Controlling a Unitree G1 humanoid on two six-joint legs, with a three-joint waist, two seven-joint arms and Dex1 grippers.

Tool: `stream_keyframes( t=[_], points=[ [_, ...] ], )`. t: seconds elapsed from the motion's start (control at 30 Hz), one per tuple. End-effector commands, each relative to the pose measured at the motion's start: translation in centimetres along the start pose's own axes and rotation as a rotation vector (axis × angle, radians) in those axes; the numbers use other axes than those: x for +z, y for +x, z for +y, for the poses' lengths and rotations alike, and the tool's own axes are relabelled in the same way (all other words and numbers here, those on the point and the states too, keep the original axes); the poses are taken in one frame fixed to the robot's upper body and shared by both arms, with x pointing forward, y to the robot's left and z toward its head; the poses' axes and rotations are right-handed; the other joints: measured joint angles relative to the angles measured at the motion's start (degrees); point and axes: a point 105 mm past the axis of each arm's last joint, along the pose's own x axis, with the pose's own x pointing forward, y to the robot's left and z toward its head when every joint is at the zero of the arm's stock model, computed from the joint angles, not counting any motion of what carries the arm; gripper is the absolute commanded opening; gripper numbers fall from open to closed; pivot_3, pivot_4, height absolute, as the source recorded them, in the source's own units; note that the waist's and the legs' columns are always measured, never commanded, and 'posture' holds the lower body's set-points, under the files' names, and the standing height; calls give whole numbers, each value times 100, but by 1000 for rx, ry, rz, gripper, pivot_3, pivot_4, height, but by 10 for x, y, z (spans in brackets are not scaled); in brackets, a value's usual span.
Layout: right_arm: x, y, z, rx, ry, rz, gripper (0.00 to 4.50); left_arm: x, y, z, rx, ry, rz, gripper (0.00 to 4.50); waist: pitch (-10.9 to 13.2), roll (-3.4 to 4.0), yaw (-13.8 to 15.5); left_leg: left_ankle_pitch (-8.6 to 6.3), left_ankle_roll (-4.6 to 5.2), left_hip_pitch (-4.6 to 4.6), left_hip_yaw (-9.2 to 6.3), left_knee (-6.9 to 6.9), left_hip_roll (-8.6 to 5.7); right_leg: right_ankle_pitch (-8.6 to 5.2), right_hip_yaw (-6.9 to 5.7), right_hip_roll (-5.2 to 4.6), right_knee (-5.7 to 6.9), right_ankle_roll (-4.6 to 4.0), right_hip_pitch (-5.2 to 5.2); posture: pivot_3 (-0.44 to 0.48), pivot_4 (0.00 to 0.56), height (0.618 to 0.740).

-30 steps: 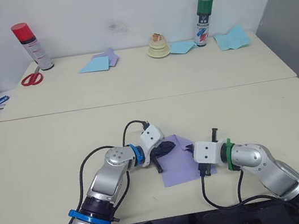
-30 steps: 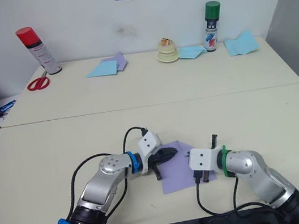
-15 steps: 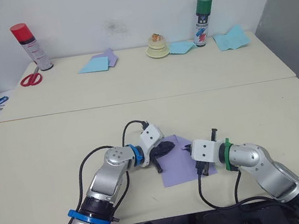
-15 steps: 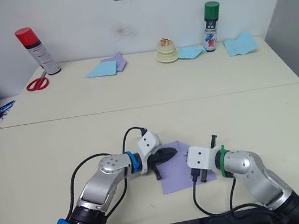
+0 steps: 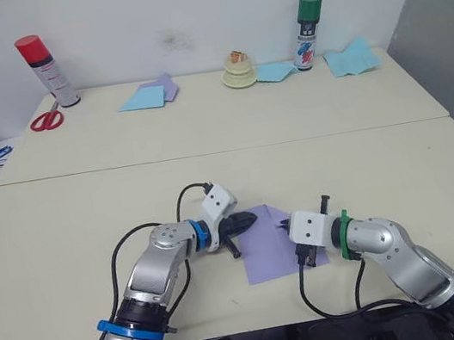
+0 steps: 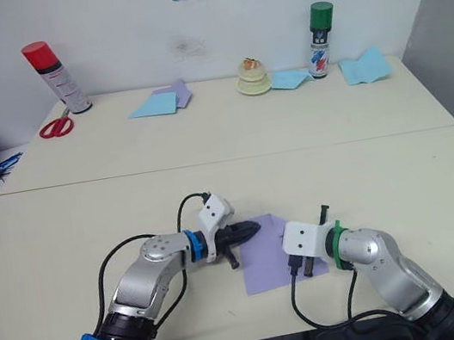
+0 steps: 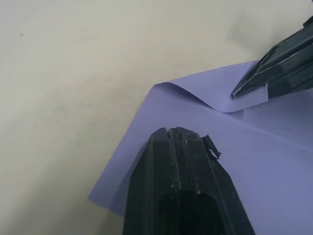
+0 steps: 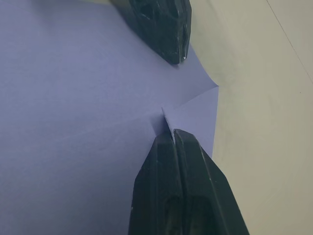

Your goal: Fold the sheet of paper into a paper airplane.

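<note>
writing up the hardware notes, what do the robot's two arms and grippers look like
Both arms are silver-grey metal with rounded joints, a white boxy wrist block and looping black cables. The left arm carries blue rings, the right arm a green ring. The left gripper and the right gripper each end in two tapered black fingers.

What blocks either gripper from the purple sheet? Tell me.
Nothing visible does. Both grippers are already at the sheet of paper: the left gripper rests shut on its left part, and the right gripper is shut on a lifted flap near the far corner.
</note>
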Motion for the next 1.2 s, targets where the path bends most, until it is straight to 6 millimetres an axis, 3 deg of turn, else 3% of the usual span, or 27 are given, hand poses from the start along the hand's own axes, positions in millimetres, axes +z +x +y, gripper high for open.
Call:
stream_keyframes(
  t=[0.03, 0.27, 0.4, 0.73, 1.2],
  points=[
    [-19, 6, 24, 99, 41, 83, 13, 24, -7, 1, -6, 66, -50, 0, 1, 0, 0, 0, 0, 0, 0, 0, 0, 0, 0, 0, 0, 0, 0, 0, 150, 725],
    [-21, 5, 25, 105, 40, 92, 13, 75, -16, -8, -84, 284, -90, 0, 5, -7, -1, 0, -1, -2, 1, 0, -1, -3, 1, 0, -1, -5, -1, 0, 150, 725],
    [-22, 5, 24, 107, 38, 94, 13, 87, -4, -11, -97, 367, -76, 0, 5, -7, -7, 0, -1, -2, 3, 0, -1, -1, 3, 1, -3, -1, -1, 0, 150, 725],
    [-22, 4, 25, 109, 42, 99, 13, 58, 45, -19, -102, 372, -51, 0, 5, -7, -9, 0, 0, -4, 1, -2, -5, 0, 0, 6, -1, 0, -3, 0, 150, 725],
    [-22, 2, 27, 110, 48, 106, 13, 27, 56, -19, -123, 331, -4, 0, 4, -7, -4, 0, 0, -7, 2, -2, -4, 0, 0, 6, -3, 0, -2, 0, 150, 725]
  ],
)
